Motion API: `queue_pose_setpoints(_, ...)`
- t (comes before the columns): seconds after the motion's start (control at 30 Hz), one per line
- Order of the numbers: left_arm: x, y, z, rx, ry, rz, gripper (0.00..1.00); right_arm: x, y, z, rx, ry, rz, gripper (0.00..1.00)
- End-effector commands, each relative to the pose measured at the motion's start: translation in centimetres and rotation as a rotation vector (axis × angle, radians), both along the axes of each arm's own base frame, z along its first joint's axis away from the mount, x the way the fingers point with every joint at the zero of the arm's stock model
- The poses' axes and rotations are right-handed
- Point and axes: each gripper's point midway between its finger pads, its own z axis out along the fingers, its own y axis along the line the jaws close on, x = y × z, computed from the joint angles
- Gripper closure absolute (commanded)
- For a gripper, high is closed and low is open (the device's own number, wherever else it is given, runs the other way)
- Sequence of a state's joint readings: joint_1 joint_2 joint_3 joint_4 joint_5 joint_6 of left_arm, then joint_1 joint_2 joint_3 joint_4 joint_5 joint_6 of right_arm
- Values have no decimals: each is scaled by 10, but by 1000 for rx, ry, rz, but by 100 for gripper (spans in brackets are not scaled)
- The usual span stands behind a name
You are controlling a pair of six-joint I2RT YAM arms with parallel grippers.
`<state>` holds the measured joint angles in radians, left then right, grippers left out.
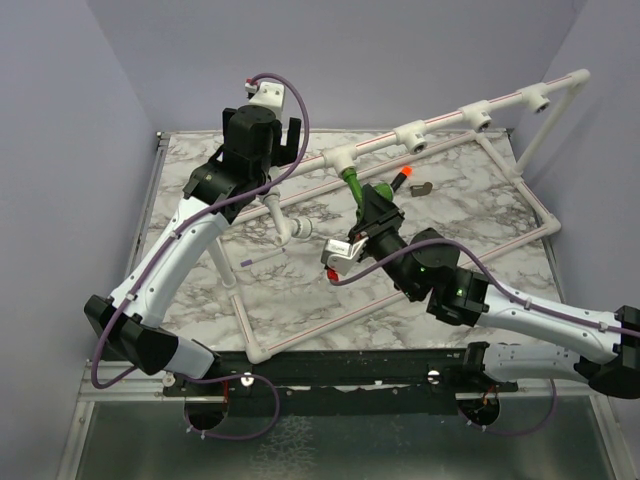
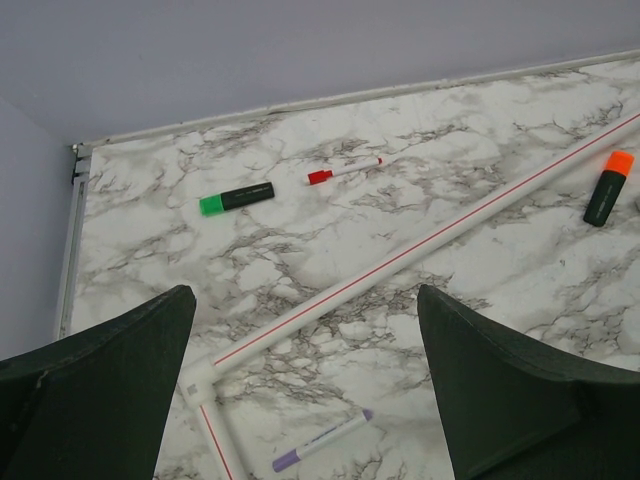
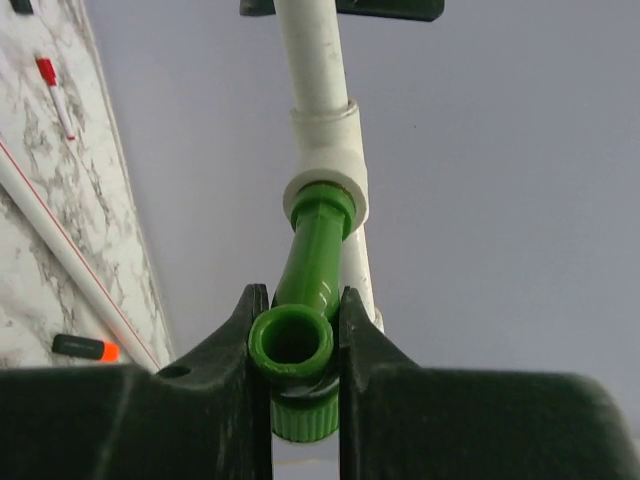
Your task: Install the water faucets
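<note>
Closest to the right wrist lens: 2 dark fingers [image 3: 150, 420] of the right jaws, pinched against both sides of the bright green water faucet [image 3: 315, 250], its round open mouth facing the lens between them. Faucet held up off the counter, far end seated in a white tee socket [image 3: 327, 165] on the raised white pipe [image 3: 312, 60]. From above: same faucet [image 1: 352, 181] slanting down from the second from left of 5 tee sockets along that raised pipe, right arm [image 1: 520, 305] reaching in from the near right corner.

Left jaws spread wide, nothing between them; 2 dark fingers [image 2: 100, 390] filling the lower corners of the left wrist view, held high over the far left part of the counter.

Below: white marble-patterned counter [image 1: 300, 300] with grey veining, carrying a flat frame of thin white pipe with a red stripe [image 2: 420, 250]. Loose on the marble: green-capped marker [image 2: 236, 198], red-capped pen [image 2: 343, 170] just beside it, orange-capped marker [image 2: 608, 187] on the other side of the striped pipe, purple-capped pen [image 2: 320, 440] inside the frame near its corner elbow [image 2: 198, 385].

Around it all: plain pale lavender walls [image 1: 400, 50] on 3 sides, meeting the counter at the far edge. Dark rail [image 1: 350, 365] along the near edge, both arm bases bolted there.
</note>
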<state>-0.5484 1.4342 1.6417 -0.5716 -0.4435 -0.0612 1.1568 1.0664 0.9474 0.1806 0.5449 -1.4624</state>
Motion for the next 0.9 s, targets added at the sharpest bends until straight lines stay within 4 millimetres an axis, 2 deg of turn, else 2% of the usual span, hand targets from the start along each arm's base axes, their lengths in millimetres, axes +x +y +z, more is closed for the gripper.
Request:
queue_pose_setpoints(0.0,-5,-9,-7,17,33,-39,7,2,-2,-12,79,79,-23,97)
queue_pose_setpoints(0.27,-7,-9,-5,14,30,-43,7,-7,4,-6,450,265,43,99)
queue_pose_setpoints(0.47,-8,-10,-5,11,30,-46,7,-13,12,0,874,450,107,99)
queue_pose_setpoints(0.63,-9,-10,-4,8,27,-49,7,-13,23,-6,1194,612,134,99)
queue_pose_setpoints(0.87,-12,-10,-1,4,21,-54,6,-16,22,5,1674,794,193,99)
